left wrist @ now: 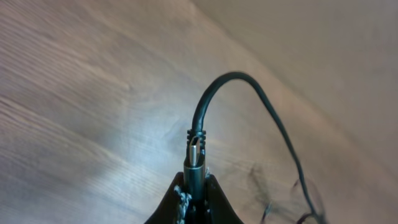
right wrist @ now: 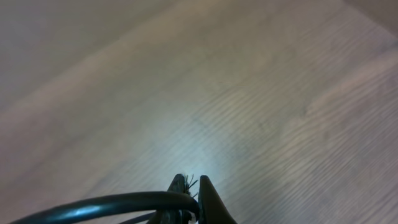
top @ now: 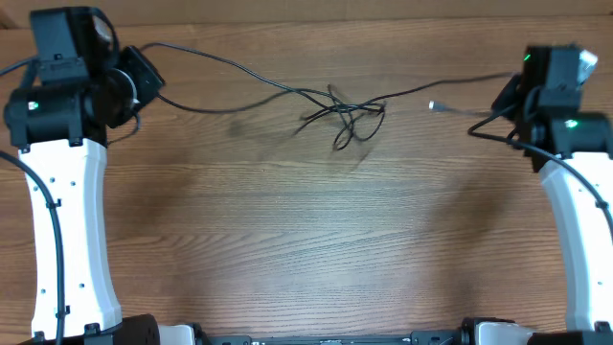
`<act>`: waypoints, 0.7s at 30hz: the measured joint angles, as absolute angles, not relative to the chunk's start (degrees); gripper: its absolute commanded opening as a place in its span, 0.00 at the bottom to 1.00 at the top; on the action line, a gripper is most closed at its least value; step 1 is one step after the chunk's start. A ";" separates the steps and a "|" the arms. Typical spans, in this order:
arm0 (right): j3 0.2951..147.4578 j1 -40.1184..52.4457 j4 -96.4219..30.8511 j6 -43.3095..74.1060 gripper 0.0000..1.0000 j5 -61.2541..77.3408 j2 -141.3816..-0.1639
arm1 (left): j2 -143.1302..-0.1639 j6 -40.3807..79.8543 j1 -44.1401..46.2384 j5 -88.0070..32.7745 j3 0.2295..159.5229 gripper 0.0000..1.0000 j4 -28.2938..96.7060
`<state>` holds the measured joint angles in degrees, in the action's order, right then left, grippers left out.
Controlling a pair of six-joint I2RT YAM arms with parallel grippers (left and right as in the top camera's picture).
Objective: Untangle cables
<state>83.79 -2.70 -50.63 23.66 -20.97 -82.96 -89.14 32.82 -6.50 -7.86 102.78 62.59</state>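
1. The cables [top: 345,115] lie across the far half of the table [top: 306,249], strung from the far left corner to the far right side, with a loose knot [top: 350,117] of crossed loops about midway between the two arms.
2. From the knot, two thin black strands run left towards the left arm. One arcs along the far edge and the other sags a little nearer.
3. To the right of the knot, one strand runs to the right arm. A second ends in a free silver-tipped connector [top: 436,106], which lies between the knot and that arm.
4. The left gripper [left wrist: 196,185] is at the far left, its fingers closed on a plug [left wrist: 195,154]. The cord rises from the plug in a tight arch, then drops away to the right towards the blurred tangle.
5. The right gripper [right wrist: 191,184] is at the far right, its fingertips pinched together on a black cord that leaves to the left in the wrist view.
6. Both white arms reach in from the near edge, one on each side, well apart from the knot.
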 measured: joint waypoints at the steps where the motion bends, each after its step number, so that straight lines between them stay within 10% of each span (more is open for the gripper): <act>1: 85.14 -2.76 -50.74 23.49 0.04 -20.86 -82.96 | -89.14 31.94 -5.91 -8.16 102.78 0.04 63.53; 8: 100.97 -3.44 -51.48 22.33 0.04 -13.72 -82.81 | -89.14 28.47 -4.21 -8.14 102.78 0.08 70.26; 13: 105.16 -3.62 -49.78 21.76 0.04 1.45 -82.19 | -89.27 26.70 -3.42 -11.16 102.78 0.68 70.54; 21: 105.23 -3.66 -48.58 18.57 0.04 24.62 -82.02 | -93.62 23.53 4.54 -17.93 102.78 0.74 68.16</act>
<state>105.23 -3.66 -48.58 18.57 24.62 -82.02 -93.62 23.53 4.54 -17.93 102.78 68.16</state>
